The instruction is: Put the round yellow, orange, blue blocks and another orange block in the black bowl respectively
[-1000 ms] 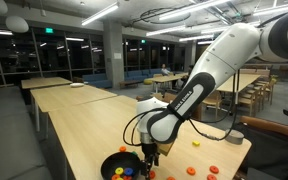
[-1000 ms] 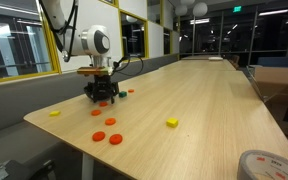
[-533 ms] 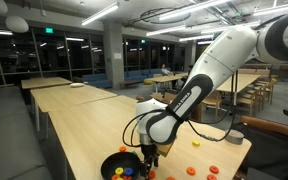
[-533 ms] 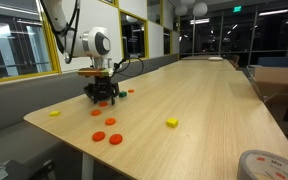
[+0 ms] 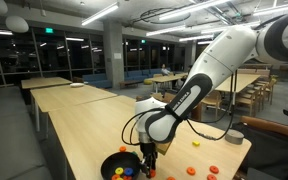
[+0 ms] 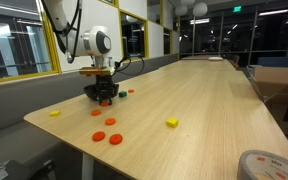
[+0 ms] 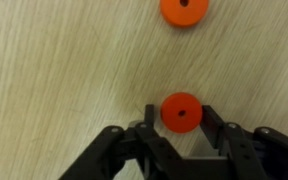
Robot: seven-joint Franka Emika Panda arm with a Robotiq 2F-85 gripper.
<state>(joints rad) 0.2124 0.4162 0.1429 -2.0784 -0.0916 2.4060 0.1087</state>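
Grip just being taken — closing the gripper (image 7: 181, 122) from wide open a second before, now about half open, on both sides of an orange block (image 7: 182, 110), flat on the table (image 7: 54, 60). Stood right beside the black bowl (image 5: 105, 163), already holding coloured blocks (image 5: 122, 172). Needed, by the look of it, only a closed grip, a lift and short carry over the rim.

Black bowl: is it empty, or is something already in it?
Not empty. In an exterior view, the black bowl holds several small coloured pieces, blue, yellow and orange among them.
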